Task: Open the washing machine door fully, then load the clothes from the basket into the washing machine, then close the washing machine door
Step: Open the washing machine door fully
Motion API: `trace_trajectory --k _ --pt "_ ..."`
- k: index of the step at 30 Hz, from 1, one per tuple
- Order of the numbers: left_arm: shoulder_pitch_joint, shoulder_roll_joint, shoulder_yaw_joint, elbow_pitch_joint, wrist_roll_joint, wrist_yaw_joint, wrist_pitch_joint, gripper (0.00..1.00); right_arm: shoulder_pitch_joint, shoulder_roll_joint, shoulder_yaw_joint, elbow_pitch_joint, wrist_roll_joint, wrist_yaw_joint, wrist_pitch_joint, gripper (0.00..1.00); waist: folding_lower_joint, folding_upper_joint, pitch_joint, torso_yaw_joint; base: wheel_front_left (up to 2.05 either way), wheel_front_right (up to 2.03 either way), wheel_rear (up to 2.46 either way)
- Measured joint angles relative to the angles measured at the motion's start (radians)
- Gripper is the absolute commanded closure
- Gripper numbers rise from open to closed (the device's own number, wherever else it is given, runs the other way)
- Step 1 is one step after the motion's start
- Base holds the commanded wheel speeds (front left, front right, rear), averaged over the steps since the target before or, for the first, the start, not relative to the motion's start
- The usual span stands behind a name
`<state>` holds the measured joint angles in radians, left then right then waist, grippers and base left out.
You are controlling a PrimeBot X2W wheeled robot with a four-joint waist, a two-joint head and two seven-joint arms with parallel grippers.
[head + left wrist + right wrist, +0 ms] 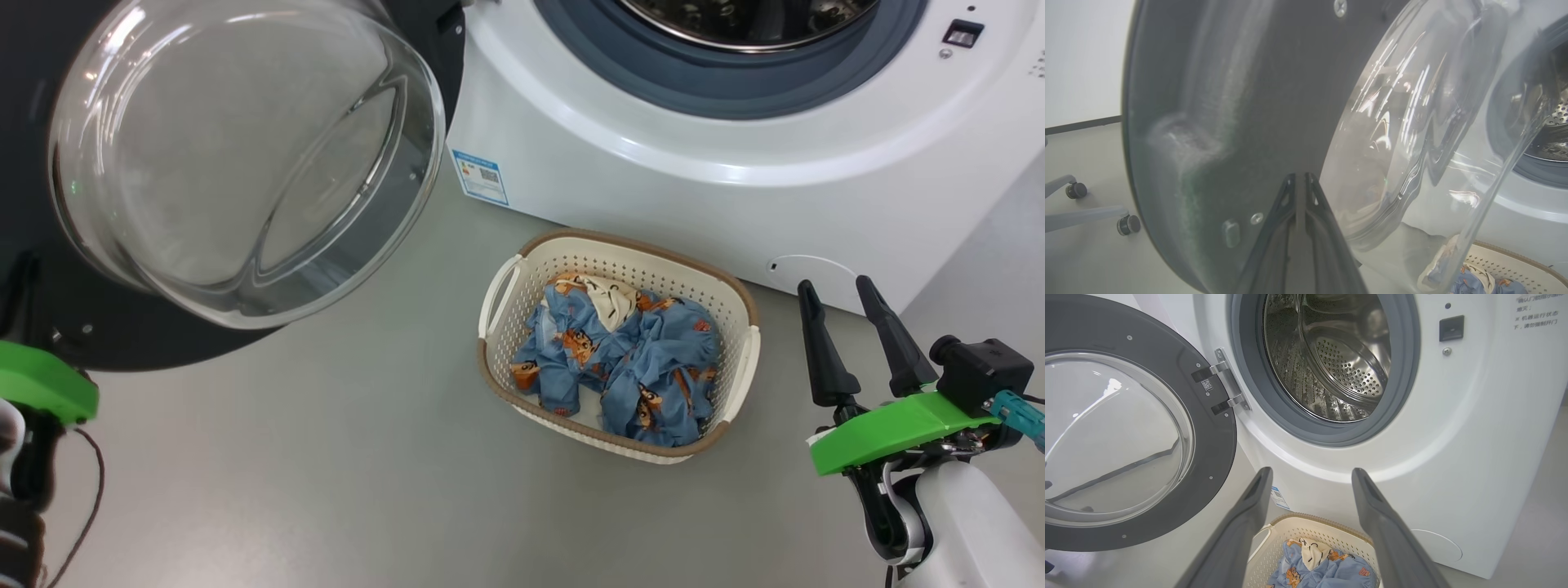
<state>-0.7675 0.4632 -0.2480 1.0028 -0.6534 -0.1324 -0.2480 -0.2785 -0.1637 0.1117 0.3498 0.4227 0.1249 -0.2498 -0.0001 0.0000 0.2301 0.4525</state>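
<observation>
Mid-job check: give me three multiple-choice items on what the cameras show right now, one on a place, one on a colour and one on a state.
1. Where does the basket stand?
A) on the floor in front of the washing machine
B) inside the drum
C) on top of the machine

2. What colour are the clothes mostly?
A) red
B) blue
C) green

3. How is the right gripper?
A) shut on the clothes
B) shut on the door's edge
C) fingers apart, holding nothing

Answers:
1 A: the head view shows it on the grey floor just below the machine's white front.
2 B: blue fabric with orange-brown figures and one cream patch lies in the basket.
3 C: in the right wrist view both fingers stand wide apart with nothing between them.
</observation>
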Motion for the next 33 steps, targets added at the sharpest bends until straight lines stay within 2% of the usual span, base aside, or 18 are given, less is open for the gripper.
trace_trajectory --k 12,13,14,15,16,23,33 --pt "0.198 -0.019 0.064 -0.250 0.010 0.012 -0.003 1.00 0.040 -0.001 0.009 -0.007 0.009 0.000 0.000 0.00 0.0000 0.0000 -0.063 -0.043 0.00 0.00 0.00" --pt "0.213 -0.021 0.070 -0.272 0.012 0.017 -0.004 0.85 0.044 -0.001 0.009 -0.008 0.010 0.000 0.000 0.00 0.0000 0.0000 -0.068 -0.048 0.00 0.00 0.00" --pt "0.228 -0.023 0.075 -0.294 0.014 0.021 -0.007 0.50 0.044 -0.001 0.010 -0.009 0.012 0.000 0.000 0.00 0.0000 0.0000 -0.072 -0.053 0.00 0.00 0.00" --pt "0.245 -0.027 0.085 -0.317 0.014 0.024 -0.007 0.06 0.044 -0.001 0.011 -0.010 0.015 0.000 0.000 0.00 0.0000 0.0000 -0.077 -0.058 0.00 0.00 0.00" --pt "0.264 -0.033 0.094 -0.340 0.013 0.029 -0.007 0.00 0.044 -0.001 0.012 -0.011 0.016 0.000 0.000 0.00 0.0000 0.0000 -0.081 -0.064 0.00 0.00 0.00" --pt "0.395 -0.052 0.131 -0.524 0.012 0.073 -0.007 0.00 0.065 0.001 0.017 -0.024 0.017 0.000 0.000 0.00 0.0000 0.0000 -0.108 -0.128 0.00 0.00 0.00" --pt "0.531 -0.072 0.137 -0.712 0.005 0.136 0.002 0.00 0.084 -0.001 0.043 -0.044 0.019 0.000 0.000 0.00 0.0000 0.0000 -0.143 -0.244 0.00 0.00 0.00"
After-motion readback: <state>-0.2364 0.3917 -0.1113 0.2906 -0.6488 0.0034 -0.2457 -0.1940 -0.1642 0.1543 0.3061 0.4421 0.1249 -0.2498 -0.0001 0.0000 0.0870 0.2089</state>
